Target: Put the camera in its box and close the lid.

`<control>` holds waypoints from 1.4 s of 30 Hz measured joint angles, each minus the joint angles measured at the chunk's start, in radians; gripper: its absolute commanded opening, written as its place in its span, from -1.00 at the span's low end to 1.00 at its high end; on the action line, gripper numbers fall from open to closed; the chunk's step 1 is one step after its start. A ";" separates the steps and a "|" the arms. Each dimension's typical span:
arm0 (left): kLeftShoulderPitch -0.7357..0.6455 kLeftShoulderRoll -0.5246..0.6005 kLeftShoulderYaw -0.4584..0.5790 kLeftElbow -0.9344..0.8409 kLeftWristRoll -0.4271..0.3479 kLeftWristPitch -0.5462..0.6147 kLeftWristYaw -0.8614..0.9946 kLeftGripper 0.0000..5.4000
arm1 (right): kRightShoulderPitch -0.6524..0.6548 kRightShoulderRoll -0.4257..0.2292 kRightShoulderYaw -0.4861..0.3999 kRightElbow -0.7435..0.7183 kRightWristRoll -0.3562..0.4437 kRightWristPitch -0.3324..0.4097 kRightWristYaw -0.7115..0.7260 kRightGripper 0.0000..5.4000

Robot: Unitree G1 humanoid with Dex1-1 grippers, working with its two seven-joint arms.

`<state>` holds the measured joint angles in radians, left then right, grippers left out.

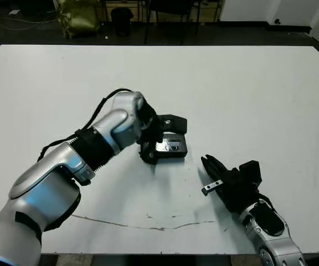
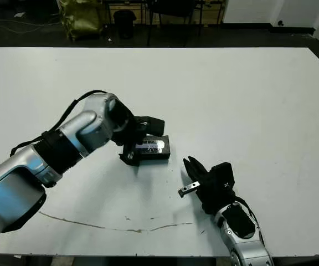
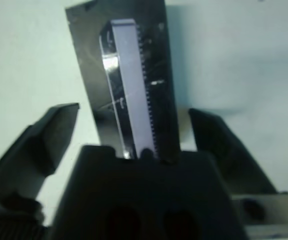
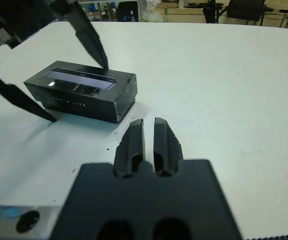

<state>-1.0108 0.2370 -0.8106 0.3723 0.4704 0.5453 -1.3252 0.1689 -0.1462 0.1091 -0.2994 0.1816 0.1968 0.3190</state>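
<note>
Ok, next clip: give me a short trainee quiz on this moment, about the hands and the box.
1. True or false: the right hand is shut on the lid.
2. How does the left hand stand? A) open, one finger on each side of the box; B) shut above the box; C) open, far from the box at the table's edge.
3. Fill in: the lid with the pale strip lies on top of the ____.

Key: 1 false: it is shut on nothing and is apart from the box. 2 A. 3 box.
</note>
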 measured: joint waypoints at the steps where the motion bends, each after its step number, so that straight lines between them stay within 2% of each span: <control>1: 0.002 0.005 -0.005 -0.014 0.003 -0.011 0.004 0.99 | 0.000 0.000 -0.001 -0.005 0.000 0.000 -0.001 -1.00; 6: 0.040 0.044 0.018 -0.055 -0.002 -0.105 0.035 0.99 | -0.001 -0.001 -0.012 -0.018 0.003 0.001 -0.005 -1.00; 15: 0.122 0.123 0.171 -0.056 -0.129 -0.085 0.019 0.99 | -0.002 -0.003 -0.017 -0.025 0.002 0.009 -0.007 -1.00; 19: 0.165 0.168 0.301 -0.094 -0.256 -0.089 0.016 0.99 | -0.003 -0.005 -0.029 -0.025 0.001 0.009 -0.008 -1.00; 24: 0.191 0.236 0.494 -0.187 -0.446 0.057 0.007 0.99 | -0.003 -0.014 -0.048 -0.028 -0.004 0.009 -0.011 -1.00; 28: 0.232 0.279 0.591 -0.264 -0.581 0.149 0.005 0.99 | -0.004 -0.020 -0.050 -0.028 -0.007 0.009 -0.012 -1.00; 33: 0.300 0.319 0.706 -0.375 -0.695 0.200 0.080 0.99 | -0.005 -0.021 -0.052 -0.026 0.003 0.010 -0.011 -1.00; 35: 0.338 0.303 0.785 -0.421 -0.755 0.253 0.167 0.99 | -0.005 -0.020 -0.053 -0.026 0.006 0.011 -0.010 -1.00; 37: 0.387 0.246 0.864 -0.484 -0.794 0.297 0.301 0.91 | -0.005 -0.021 -0.055 -0.026 0.009 0.012 -0.010 -1.00; 40: 0.489 0.094 0.925 -0.615 -0.808 0.303 0.556 0.66 | -0.006 -0.021 -0.056 -0.026 0.015 0.012 -0.005 -1.00; 42: 0.570 -0.002 0.915 -0.686 -0.797 0.249 0.692 0.49 | -0.004 -0.021 -0.056 -0.026 0.016 0.014 -0.005 -1.00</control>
<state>-0.4404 0.2353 0.1042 -0.3134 -0.3265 0.7948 -0.6335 0.1644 -0.1673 0.0527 -0.3256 0.1977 0.2104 0.3141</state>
